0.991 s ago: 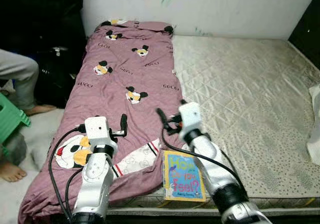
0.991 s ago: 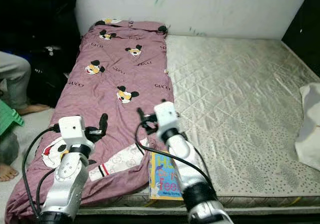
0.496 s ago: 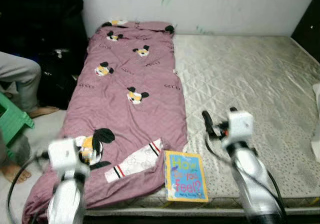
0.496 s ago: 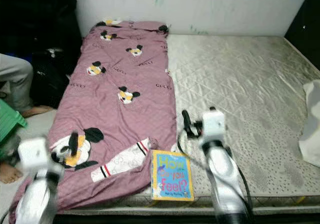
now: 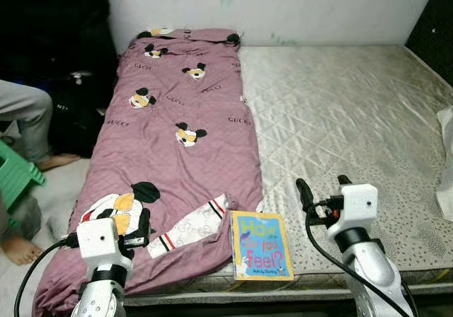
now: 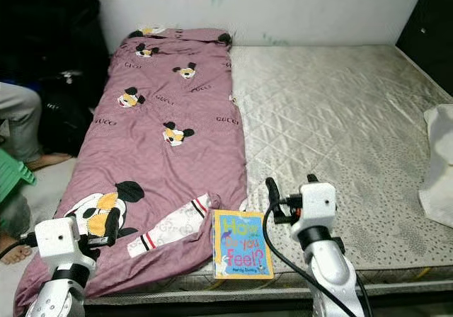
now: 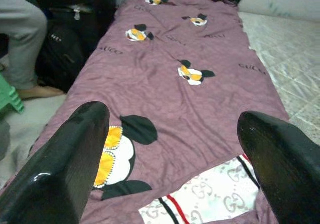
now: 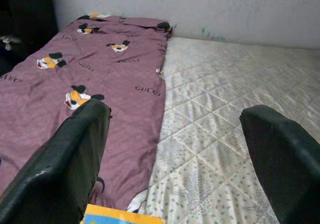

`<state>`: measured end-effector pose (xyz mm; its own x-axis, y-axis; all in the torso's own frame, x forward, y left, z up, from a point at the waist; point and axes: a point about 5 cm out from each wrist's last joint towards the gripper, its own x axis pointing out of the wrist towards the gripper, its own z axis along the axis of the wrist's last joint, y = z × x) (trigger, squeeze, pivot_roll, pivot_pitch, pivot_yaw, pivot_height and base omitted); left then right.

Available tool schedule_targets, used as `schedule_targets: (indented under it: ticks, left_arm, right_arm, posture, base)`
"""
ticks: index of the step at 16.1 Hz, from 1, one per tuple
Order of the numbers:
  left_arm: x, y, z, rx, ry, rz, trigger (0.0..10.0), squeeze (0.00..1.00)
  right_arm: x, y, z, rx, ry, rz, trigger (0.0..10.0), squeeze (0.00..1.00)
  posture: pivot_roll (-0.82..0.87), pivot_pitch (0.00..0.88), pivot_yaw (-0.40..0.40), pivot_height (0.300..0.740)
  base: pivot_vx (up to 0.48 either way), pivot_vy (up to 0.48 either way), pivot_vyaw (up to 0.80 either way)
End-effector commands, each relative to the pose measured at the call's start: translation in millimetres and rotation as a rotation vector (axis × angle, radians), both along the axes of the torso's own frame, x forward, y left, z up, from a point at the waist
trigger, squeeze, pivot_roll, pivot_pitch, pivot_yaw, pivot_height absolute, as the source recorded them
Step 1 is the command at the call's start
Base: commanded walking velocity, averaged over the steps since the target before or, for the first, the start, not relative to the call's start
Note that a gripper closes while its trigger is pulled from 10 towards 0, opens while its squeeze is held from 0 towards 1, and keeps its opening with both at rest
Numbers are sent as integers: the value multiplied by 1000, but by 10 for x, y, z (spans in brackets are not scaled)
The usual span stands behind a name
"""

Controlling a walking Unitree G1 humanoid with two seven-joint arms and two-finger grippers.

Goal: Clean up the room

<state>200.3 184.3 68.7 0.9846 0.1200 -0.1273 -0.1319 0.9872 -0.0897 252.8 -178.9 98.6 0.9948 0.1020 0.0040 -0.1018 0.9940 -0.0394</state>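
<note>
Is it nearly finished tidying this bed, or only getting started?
Early, by the look of it. The purple blanket lies spread flat, perhaps done. Nothing is in hand: the left gripper and right gripper are open. The book still sits at the mattress edge.

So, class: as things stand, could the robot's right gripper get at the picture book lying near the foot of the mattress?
Probably yes. The open right gripper hovers just beside the book, which lies flat and uncovered on the mattress, with nothing between them.
</note>
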Motion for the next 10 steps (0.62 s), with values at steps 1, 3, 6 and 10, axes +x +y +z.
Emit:
schedule_targets:
  ticks: [1, 3, 6, 10]
  left_arm:
    - [24, -2, 63, 19, -14, -19, 10000, 0]
    - [46, 2, 83, 27, -18, -20, 10000, 0]
    - [78, -11, 99, 22, -22, -22, 10000, 0]
    - [121, -24, 105, 29, -22, -37, 10000, 0]
  right_arm:
    - [44, 29, 81, 11, -18, -4, 10000, 0]
    - [58, 85, 105, 12, -17, 14, 10000, 0]
    - [62, 118, 103, -21, -14, 39, 10000, 0]
    - [95, 134, 109, -15, -12, 39, 10000, 0]
  posture:
    - [74, 94, 4, 740]
    - [75, 98, -2, 740]
    - [75, 104, -7, 740]
    - [75, 106, -3, 740]
  base:
    - [0, 0, 0]
    - [0, 0, 0]
    - [0, 0, 0]
    - [0, -172, 0]
